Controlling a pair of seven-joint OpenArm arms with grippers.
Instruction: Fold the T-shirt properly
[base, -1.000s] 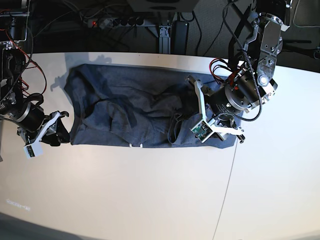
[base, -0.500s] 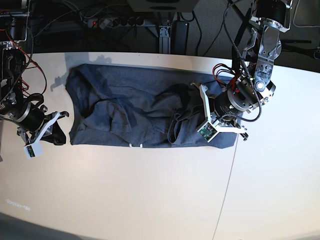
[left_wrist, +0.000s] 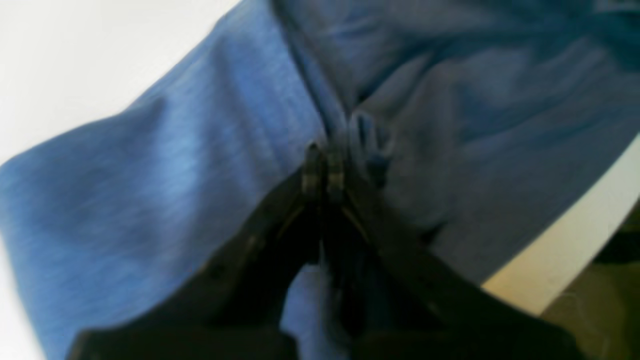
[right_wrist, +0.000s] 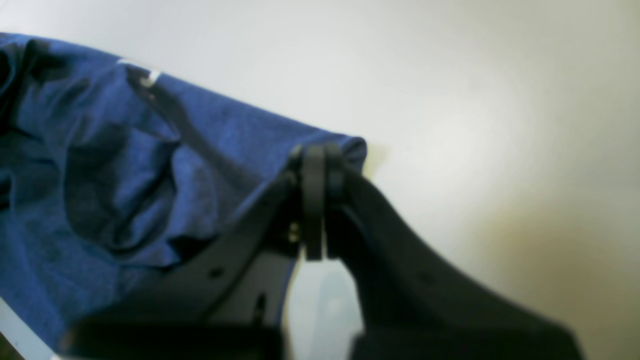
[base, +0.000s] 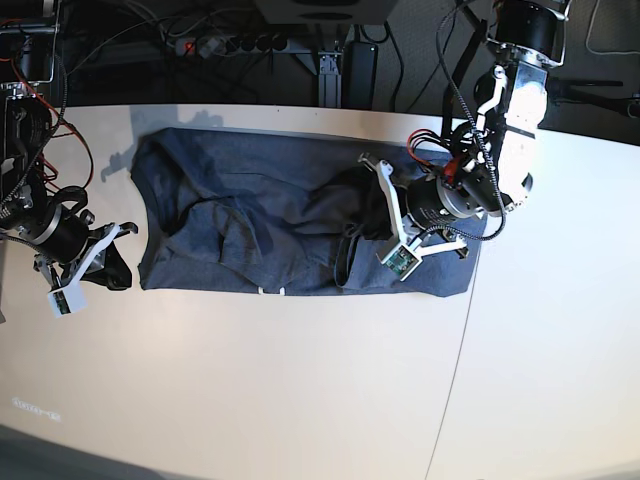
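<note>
The blue-grey T-shirt (base: 250, 200) lies rumpled across the far half of the white table (base: 280, 380). My left gripper (base: 368, 218) stands over the shirt's right part. In the left wrist view it (left_wrist: 322, 170) is shut, holding nothing, above the T-shirt (left_wrist: 175, 165). At the shirt's near left corner is my right gripper (base: 118, 270). The right wrist view shows it (right_wrist: 315, 165) shut in the air above the edge of the T-shirt (right_wrist: 100, 150), just at the corner. Faint lettering shows on the tabletop at the near left.
A power strip (base: 230, 44) and cables lie behind the table's far edge. Red wires (base: 60, 140) hang by the arm on the left. A seam (base: 462, 340) runs down the tabletop on the right.
Both grippers have closed in the air above the cloth. The left arm has moved down a little over the shirt. The right arm has barely shifted.
</note>
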